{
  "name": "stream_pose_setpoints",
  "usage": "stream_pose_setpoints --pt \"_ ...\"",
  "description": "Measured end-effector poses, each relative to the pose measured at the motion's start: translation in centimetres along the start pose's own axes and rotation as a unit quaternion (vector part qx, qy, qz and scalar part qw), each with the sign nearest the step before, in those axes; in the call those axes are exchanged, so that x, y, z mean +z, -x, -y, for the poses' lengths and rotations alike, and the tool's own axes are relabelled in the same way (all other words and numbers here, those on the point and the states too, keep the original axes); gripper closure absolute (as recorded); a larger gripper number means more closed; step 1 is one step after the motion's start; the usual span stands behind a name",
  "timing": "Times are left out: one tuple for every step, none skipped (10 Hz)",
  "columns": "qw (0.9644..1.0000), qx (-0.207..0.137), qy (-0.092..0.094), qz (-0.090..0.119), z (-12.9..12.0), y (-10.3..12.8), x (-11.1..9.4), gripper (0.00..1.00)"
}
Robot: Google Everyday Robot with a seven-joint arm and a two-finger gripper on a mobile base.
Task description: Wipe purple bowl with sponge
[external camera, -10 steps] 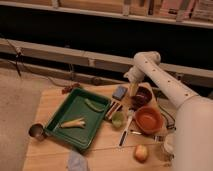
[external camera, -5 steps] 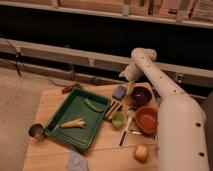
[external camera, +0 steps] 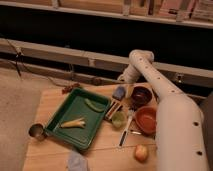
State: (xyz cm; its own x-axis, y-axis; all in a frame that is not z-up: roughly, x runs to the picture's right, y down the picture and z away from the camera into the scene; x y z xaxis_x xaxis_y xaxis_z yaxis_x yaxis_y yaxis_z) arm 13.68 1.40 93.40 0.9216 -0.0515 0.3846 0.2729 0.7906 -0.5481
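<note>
The purple bowl, dark and round, sits at the back right of the wooden table. A bluish-grey sponge lies just left of it. My gripper hangs from the white arm at the table's back edge, just above the sponge and left of the bowl. The arm bends at an elbow high above the bowl and fills the right side of the view.
A green tray holds a green vegetable and a yellow corn cob. An orange bowl, a small green cup, a utensil, an apple, a metal cup and a blue cloth surround it.
The arm has stretched out longer across the right of the view, and the gripper has shifted slightly and come down a little beside the sponge at the table's rear edge.
</note>
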Motion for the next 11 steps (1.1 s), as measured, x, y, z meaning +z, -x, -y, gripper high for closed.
stream_pose_setpoints --pt "1.0 -0.003 0.009 0.0 -0.1 0.1 0.4 0.2" --pt "0.9998 -0.003 0.018 -0.001 -0.3 0.0 0.9 0.2" --pt "0.9996 -0.003 0.027 -0.001 -0.5 -0.2 1.2 0.2" --pt "0.9993 -0.002 0.037 -0.002 -0.7 -0.5 1.7 0.2" --pt "0.9989 -0.002 0.046 -0.003 -0.7 -0.6 2.2 0.2" --pt "0.9985 -0.004 0.054 -0.005 -0.6 -0.6 2.6 0.2" --pt "0.9981 -0.004 0.061 -0.009 -0.5 -0.7 3.0 0.2" --pt "0.9978 -0.003 0.065 -0.014 -0.5 -0.9 3.3 0.2" --pt "0.9974 0.0 0.07 -0.019 -0.5 -1.3 3.5 0.2" --pt "0.9968 0.001 0.076 -0.024 -0.5 -1.6 3.9 0.2" --pt "0.9962 0.001 0.083 -0.028 -0.4 -1.7 4.3 0.2"
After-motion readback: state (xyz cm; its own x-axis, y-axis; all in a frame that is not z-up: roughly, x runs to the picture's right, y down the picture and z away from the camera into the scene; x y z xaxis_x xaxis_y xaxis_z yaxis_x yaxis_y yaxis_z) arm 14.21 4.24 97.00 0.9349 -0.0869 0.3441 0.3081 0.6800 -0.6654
